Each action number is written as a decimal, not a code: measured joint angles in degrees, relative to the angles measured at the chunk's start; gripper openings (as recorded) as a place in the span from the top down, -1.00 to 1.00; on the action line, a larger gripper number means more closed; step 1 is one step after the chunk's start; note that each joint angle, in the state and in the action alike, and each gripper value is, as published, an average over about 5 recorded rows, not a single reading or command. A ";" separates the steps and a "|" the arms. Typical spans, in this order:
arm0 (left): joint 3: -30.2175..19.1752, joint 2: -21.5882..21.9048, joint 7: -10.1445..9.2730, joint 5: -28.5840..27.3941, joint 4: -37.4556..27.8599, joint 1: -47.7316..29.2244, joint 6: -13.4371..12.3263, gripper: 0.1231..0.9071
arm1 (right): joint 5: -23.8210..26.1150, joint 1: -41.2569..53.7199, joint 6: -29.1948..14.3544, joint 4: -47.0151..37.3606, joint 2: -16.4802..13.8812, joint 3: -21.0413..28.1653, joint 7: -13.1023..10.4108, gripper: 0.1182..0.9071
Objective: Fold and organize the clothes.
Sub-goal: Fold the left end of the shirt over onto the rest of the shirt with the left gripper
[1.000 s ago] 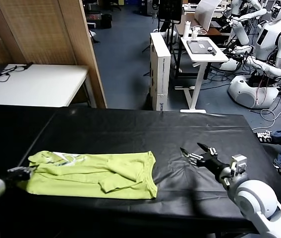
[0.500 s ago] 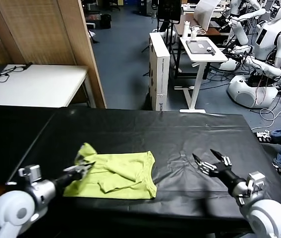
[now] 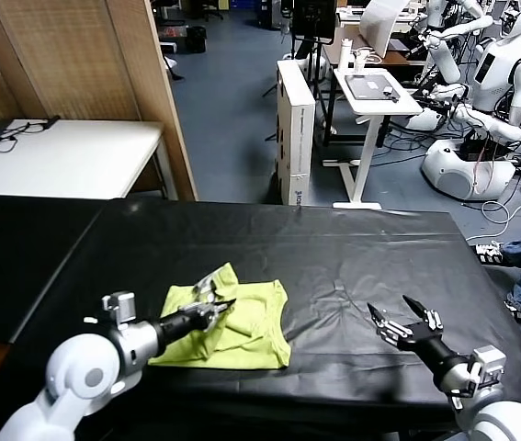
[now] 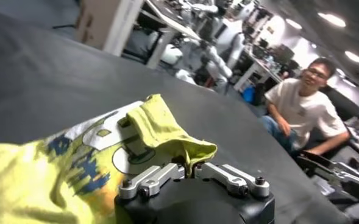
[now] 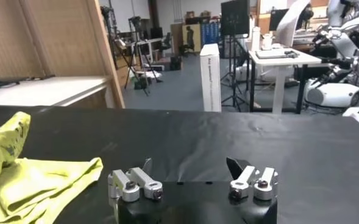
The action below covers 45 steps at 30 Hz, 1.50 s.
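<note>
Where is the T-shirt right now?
In the head view, the T-shirt lies on the black table, left of centre near the front edge, one end pinched by the left gripper.

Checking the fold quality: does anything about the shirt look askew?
The lime yellow-green cotton T-shirt lies bunched and uneven on the black table; the left gripper pinches one raised edge, so no neat fold. Right gripper idle, open.

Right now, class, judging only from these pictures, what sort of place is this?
Most likely a robotics lab or workshop. White humanoid robots stand at the back beside a small desk, cables trail across the floor, and a black-covered table holds a T-shirt.
</note>
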State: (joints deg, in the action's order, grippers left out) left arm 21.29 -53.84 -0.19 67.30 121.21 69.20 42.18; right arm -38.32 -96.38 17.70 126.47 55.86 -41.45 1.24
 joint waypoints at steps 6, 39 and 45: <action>-1.45 0.08 -0.42 0.10 -0.24 -0.82 0.00 0.84 | 0.49 0.55 0.03 -0.32 0.25 0.91 0.00 -1.00; -6.62 -6.86 -3.71 -1.45 -4.78 -3.08 0.01 0.84 | 3.12 1.12 0.25 -1.11 0.23 3.43 0.16 -1.00; -6.79 -8.94 -4.03 -3.56 -5.61 -2.67 0.01 0.41 | 3.15 2.49 0.49 -1.72 -1.87 5.51 0.45 -1.00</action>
State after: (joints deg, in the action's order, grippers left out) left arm 14.49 -62.78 -4.22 63.74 115.60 66.53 42.19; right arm -35.17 -93.90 18.19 124.75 53.98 -35.95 1.68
